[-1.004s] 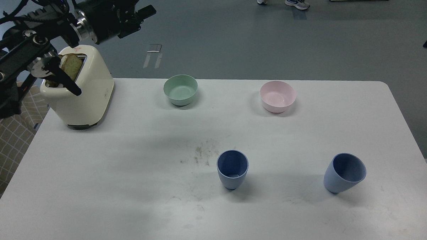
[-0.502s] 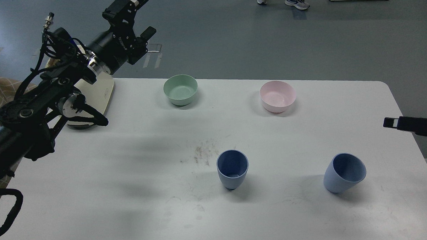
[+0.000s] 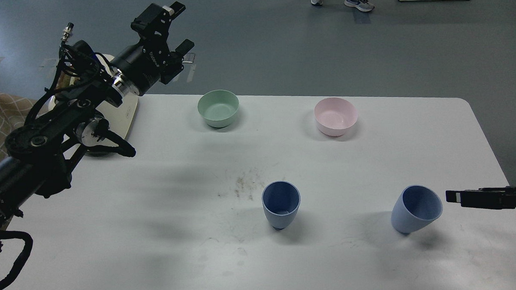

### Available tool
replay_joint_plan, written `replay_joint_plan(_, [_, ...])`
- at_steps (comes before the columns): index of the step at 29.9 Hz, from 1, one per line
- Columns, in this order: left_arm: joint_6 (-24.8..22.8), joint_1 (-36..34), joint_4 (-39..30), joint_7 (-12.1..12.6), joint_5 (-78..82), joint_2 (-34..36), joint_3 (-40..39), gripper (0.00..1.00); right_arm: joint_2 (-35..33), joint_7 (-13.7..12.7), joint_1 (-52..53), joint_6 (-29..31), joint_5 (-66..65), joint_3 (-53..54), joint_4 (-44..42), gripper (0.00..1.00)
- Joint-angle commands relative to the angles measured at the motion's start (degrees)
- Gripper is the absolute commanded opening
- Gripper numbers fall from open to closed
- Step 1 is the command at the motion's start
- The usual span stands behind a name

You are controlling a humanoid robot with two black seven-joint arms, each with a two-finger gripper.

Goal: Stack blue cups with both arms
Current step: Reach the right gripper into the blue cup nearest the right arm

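Note:
Two dusty-blue cups stand on the white table (image 3: 158, 234). One blue cup (image 3: 280, 204) is upright at the front middle. The other blue cup (image 3: 416, 208) stands at the front right, also upright. My left gripper (image 3: 180, 28) is open and empty, high above the table's far left edge and far from both cups. My right gripper (image 3: 453, 195) reaches in from the right edge. Its tip is just right of the right cup's rim, apart from it. It is seen edge-on, so its fingers cannot be told apart.
A mint-green bowl (image 3: 218, 107) and a pink bowl (image 3: 335, 115) sit at the back of the table. A cream toaster (image 3: 127, 115) at the back left is mostly hidden by my left arm. Crumbs (image 3: 244, 185) lie near the middle.
My left arm moved down a little, then drifted slightly right. My right gripper came into view and moved down and left, next to the right cup. Neither cup has moved.

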Motion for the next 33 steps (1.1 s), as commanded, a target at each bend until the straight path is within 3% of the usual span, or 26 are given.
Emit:
replay_joint_plan(1, [-0.01,0.00,0.00,-0.17,0.02,0.00,-0.14,0.97,0.69,-0.53,0.00,0.00,-0.18,-0.13,-0.17,0.96])
replay_joint_plan(6, [-0.01,0.00,0.00,-0.26,0.02,-0.09,-0.31,0.97,3.58,-2.81,0.08,0.00,-0.18,-0.13,-0.35,0.93])
replay_joint_plan(21, [-0.01,0.00,-0.35,-0.35,-0.06,0.26,-0.40,0.97,8.33,-4.84,0.08,0.00,-0.80,-0.21,-0.61,0.91])
replay_joint_plan(25, [-0.01,0.00,-0.44,-0.26,-0.06,0.35,-0.40,0.97,8.78,-5.10,0.00,0.00,-0.98,-0.21,-0.70,0.86])
replay_joint_plan(28, [-0.01,0.00,-0.44,-0.35,-0.06,0.35,-0.40,0.97,8.78,-5.28,0.00,0.00,-1.33,-0.30,-0.70,0.73])
replay_joint_plan(33, [-0.01,0.09,-0.44,-0.35,-0.06,0.26,-0.49,0.97,8.78,-5.28,0.00,0.00,-2.64,-0.83,-0.70,0.65])
